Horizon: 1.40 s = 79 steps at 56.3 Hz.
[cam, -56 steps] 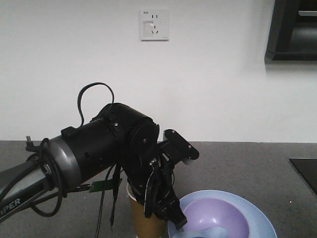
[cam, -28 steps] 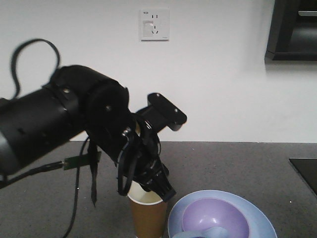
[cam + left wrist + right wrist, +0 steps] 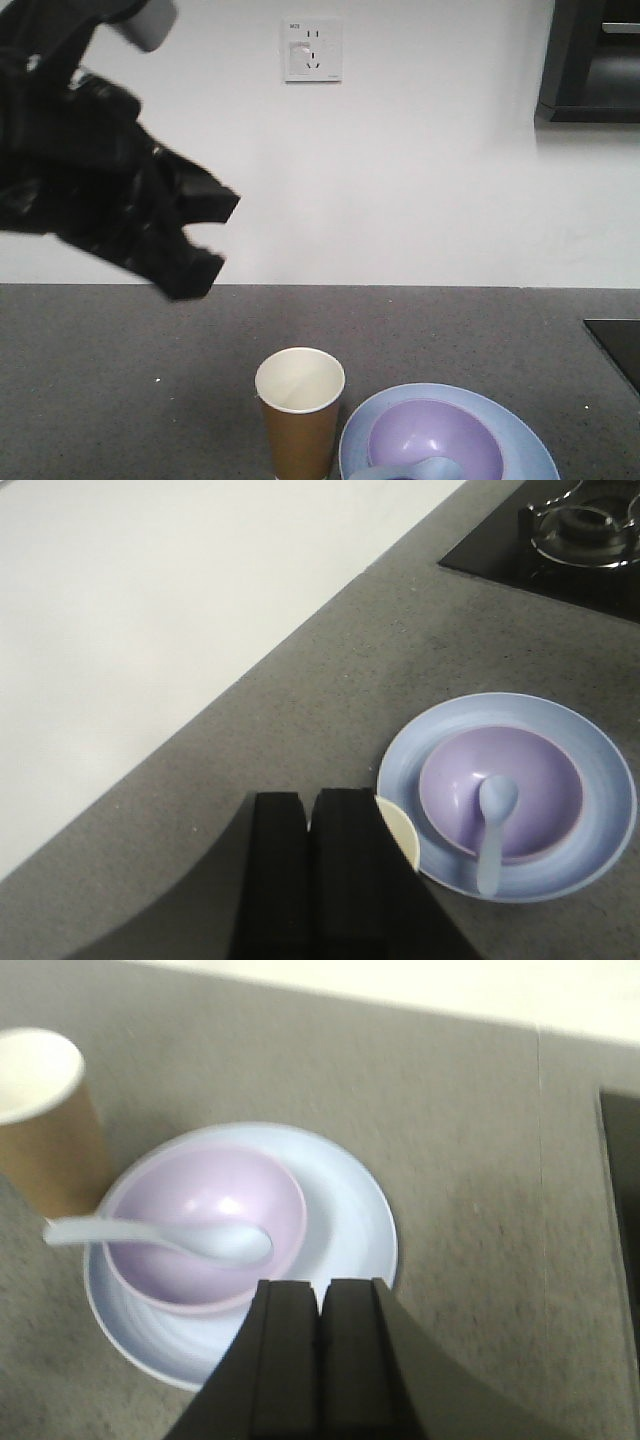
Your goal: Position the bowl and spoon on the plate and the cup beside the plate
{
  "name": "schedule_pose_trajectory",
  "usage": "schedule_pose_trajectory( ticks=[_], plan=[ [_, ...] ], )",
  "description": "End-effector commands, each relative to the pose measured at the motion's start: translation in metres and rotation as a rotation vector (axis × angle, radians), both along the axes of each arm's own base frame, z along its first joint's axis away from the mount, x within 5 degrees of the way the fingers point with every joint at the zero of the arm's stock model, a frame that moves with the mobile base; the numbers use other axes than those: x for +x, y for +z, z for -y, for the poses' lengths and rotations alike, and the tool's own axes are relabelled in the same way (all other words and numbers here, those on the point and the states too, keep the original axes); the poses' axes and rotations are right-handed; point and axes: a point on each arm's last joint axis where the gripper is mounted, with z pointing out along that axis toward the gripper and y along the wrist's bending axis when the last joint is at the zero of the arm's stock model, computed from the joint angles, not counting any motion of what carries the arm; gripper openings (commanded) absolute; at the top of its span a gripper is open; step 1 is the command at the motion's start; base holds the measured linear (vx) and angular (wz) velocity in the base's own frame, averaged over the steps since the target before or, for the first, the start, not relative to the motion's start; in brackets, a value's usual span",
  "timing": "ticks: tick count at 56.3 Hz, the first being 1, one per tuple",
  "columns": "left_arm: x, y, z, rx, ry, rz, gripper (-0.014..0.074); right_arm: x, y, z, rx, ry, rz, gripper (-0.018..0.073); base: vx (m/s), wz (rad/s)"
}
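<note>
The brown paper cup (image 3: pixel 300 415) stands upright on the grey counter, just left of the pale blue plate (image 3: pixel 525 440). The lavender bowl (image 3: pixel 435 438) sits on the plate, and the pale blue spoon (image 3: pixel 495 815) lies in the bowl with its handle over the rim. My left gripper (image 3: pixel 205 235) is raised high to the upper left of the cup, blurred. In its wrist view my left gripper (image 3: pixel 310 798) is shut and empty, partly covering the cup (image 3: pixel 402 830). My right gripper (image 3: pixel 322 1285) is shut and empty held up high, short of the plate.
A black stove hob (image 3: pixel 580 535) lies at the counter's right end, also the hob (image 3: pixel 615 345). A white wall with a socket (image 3: pixel 312 48) runs behind the counter. A dark cabinet (image 3: pixel 590 60) hangs at the upper right.
My left arm has let go of the cup and swung up and to the left, away from it. The cup stays upright beside the plate.
</note>
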Motion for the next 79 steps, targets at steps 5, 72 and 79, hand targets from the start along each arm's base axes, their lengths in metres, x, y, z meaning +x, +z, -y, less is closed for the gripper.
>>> schedule_pose_trajectory(
  ticks=[5,72,79],
  plan=[
    [-0.031,-0.045,-0.026,-0.152,-0.013,0.095,-0.0006,-0.019,0.028,0.001,-0.013,0.046,0.255,-0.0008,0.0,0.0],
    [-0.083,-0.16,-0.086,-0.345,0.079,0.103,-0.0006,-0.066,-0.027,0.011,-0.027,0.039,0.407,-0.0008,0.0,0.0],
    [-0.09,-0.186,-0.111,-0.373,0.211,0.172,-0.0006,-0.066,-0.027,0.011,-0.027,0.039,0.407,-0.0008,0.0,0.0]
  ],
)
